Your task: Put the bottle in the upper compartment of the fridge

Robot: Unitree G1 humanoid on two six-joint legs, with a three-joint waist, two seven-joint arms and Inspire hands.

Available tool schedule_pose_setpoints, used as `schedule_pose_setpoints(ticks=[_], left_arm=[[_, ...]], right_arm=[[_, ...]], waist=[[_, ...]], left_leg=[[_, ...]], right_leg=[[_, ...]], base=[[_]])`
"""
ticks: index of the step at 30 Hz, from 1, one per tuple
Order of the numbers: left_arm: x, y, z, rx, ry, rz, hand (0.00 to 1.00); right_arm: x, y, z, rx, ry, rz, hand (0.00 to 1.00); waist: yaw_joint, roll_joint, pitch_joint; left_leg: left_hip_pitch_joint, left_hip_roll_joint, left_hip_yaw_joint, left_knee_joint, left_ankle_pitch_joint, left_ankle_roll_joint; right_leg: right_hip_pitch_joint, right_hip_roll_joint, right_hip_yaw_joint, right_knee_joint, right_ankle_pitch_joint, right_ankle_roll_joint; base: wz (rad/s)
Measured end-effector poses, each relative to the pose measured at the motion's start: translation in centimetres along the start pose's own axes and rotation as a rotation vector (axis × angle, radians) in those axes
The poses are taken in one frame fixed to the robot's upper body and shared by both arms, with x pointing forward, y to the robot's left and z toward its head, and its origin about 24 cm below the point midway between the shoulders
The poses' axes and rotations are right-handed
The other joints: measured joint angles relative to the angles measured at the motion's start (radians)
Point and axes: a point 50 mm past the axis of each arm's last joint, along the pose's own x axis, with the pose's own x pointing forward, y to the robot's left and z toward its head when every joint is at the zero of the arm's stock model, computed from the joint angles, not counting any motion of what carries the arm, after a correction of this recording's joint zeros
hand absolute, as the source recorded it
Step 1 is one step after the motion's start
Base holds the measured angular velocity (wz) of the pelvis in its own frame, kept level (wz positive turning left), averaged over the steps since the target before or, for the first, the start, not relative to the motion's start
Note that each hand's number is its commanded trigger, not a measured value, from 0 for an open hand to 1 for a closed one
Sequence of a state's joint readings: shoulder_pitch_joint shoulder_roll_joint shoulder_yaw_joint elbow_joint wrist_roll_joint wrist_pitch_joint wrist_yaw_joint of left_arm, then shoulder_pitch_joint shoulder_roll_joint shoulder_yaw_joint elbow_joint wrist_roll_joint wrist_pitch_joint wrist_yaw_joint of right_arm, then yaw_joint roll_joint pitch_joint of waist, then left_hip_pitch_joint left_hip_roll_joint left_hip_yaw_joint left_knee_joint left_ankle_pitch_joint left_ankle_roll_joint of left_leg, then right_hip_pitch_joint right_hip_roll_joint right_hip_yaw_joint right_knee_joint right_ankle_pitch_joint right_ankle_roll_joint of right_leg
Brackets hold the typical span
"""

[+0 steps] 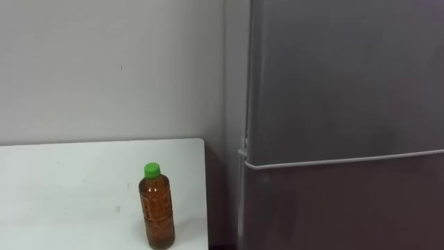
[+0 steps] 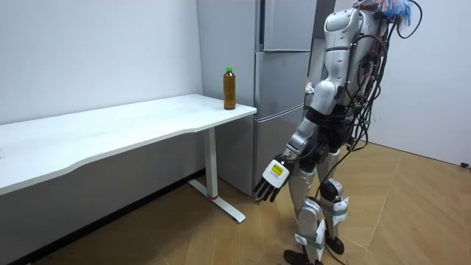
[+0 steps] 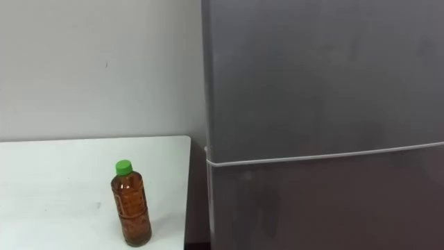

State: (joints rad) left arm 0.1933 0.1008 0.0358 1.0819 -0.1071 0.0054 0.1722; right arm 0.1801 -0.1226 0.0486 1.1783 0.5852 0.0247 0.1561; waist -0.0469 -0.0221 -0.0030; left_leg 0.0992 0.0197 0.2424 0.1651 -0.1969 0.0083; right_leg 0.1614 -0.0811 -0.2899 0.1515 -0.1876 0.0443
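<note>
Plain white wall (image 1: 104,69) at the back, white table (image 1: 62,187) butted up near a grey fridge (image 1: 347,83), wood floor, that's the whole setup. In the eye views the bottle (image 1: 157,208) sits at about 7 o'clock, upright, long axis vertical, green cap (image 1: 152,169) on top, brown drink inside, close to the table's corner nearest the fridge. Fridge takes up the 3 o'clock side, both doors closed, and the seam (image 1: 347,161) between upper and lower door runs across just above the cap's height. In the room view the robot stands upright on the floor facing the fridge front, table off to its left. Its left hand (image 2: 272,177) hangs low beside the thigh, arm slack and slightly bent, fingers loose and spread a bit, holding nothing. From that hand the bottle is up at roughly 11 o'clock, well apart and a good way higher, so nothing's been grabbed yet. My read: the left arm is the one on the bottle's side, so it's the natural pick for a side-on wrap around the upright body, and the upper door has to be opened at some point too.
</note>
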Motion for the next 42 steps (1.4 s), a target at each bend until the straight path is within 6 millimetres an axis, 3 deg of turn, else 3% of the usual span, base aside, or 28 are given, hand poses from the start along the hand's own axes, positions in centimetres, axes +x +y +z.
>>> schedule_pose_setpoints(ticks=[18, 25, 30, 37, 42], left_arm=[[-0.1, 0.1, -0.3, -0.023, 0.009, 0.025, 0.0], [0.0, 0.5, 0.5, -0.086, -0.011, 0.078, 0.0], [0.1, 1.8, 4.1, -0.313, -0.119, 0.143, 0.0], [-0.4, 3.7, 7.9, -0.477, -0.251, 0.245, 0.0], [-1.4, 4.6, 10.6, -0.564, -0.375, 0.285, 0.0]], right_arm=[[0.0, 0.0, 0.0, 0.002, -0.001, 0.0, 0.0], [0.0, -0.2, 0.2, 0.023, -0.01, -0.002, 0.0], [-0.1, -0.6, 0.5, -0.019, -0.019, -0.017, 0.0], [-0.2, -0.8, 1.1, -0.033, -0.046, -0.009, 0.0], [-0.3, -0.9, 1.4, -0.044, -0.063, 0.008, 0.0]], waist=[[0.001, 0.001, 0.0005], [-0.002, 0.015, 0.0031], [0.0, 0.03, 0.0072], [0.002, 0.039, 0.0052], [0.003, 0.048, -0.0049]], left_leg=[[0.002, 0.002, 0.003, 0.002, -0.001, -0.001], [0.001, 0.004, 0.005, 0.002, -0.002, -0.003], [0.017, 0.003, 0.004, 0.002, -0.003, -0.003], [0.016, 0.002, 0.004, 0.005, -0.005, -0.003], [0.016, -0.001, 0.004, 0.014, -0.006, -0.001]], right_leg=[[-0.002, 0.001, -0.003, -0.001, 0.001, -0.001], [-0.002, 0.003, 0.002, -0.001, 0.001, -0.001], [0.014, 0.002, 0.0, 0.0, 0.001, -0.001], [0.012, 0.001, 0.003, -0.003, -0.001, -0.002], [0.013, 0.0, 0.002, -0.011, -0.002, -0.001]], base=[[0.0], [0.0], [0.0], [0.0], [0.0]])
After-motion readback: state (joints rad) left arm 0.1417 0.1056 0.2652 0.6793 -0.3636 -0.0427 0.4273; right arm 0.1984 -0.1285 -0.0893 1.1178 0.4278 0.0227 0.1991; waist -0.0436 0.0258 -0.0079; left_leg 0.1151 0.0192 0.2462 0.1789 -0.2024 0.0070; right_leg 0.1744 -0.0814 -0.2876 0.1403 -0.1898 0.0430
